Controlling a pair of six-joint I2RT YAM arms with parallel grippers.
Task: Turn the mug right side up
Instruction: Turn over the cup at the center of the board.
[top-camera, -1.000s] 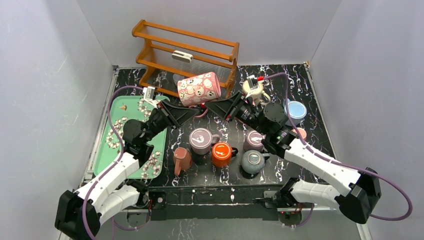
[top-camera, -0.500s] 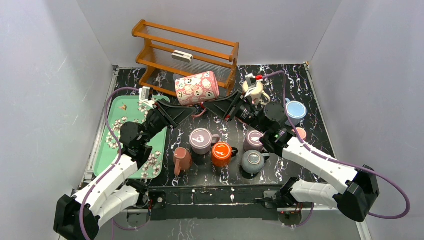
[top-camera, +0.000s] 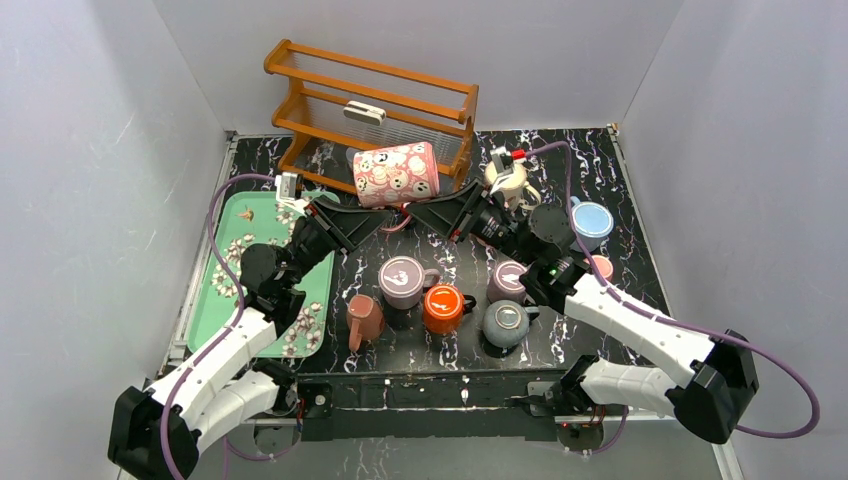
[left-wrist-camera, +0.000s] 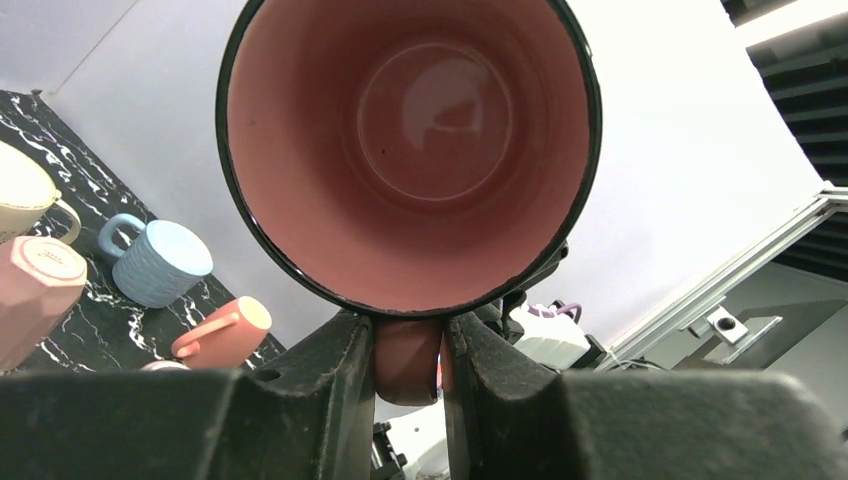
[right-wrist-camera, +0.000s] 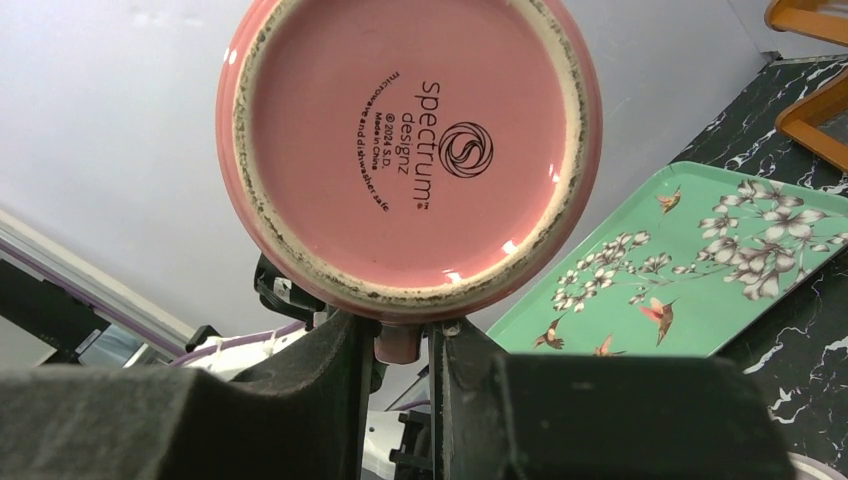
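Observation:
The mug (top-camera: 397, 175) is pink with a white face pattern and hangs on its side in the air in front of the wooden rack. My left gripper (top-camera: 383, 219) comes in from the left and my right gripper (top-camera: 421, 211) from the right, meeting under it. In the left wrist view I look into the mug's open mouth (left-wrist-camera: 410, 140), and the left gripper (left-wrist-camera: 407, 332) is shut on its handle (left-wrist-camera: 407, 358). The right wrist view shows the mug's stamped base (right-wrist-camera: 410, 150), with the right gripper (right-wrist-camera: 400, 338) shut on the same handle (right-wrist-camera: 398, 345).
The wooden rack (top-camera: 340, 82) stands behind the mug. A green flowered tray (top-camera: 225, 290) lies at the left. Below the grippers are a purple mug (top-camera: 402, 282), an orange mug (top-camera: 441, 308), a grey mug (top-camera: 505, 323) and a brownish-pink mug (top-camera: 363, 320); a blue mug (top-camera: 592, 220) is at the right.
The mug has shifted slightly up and toward the rack, and both arms have moved a little with it. Both grippers still pinch the handle.

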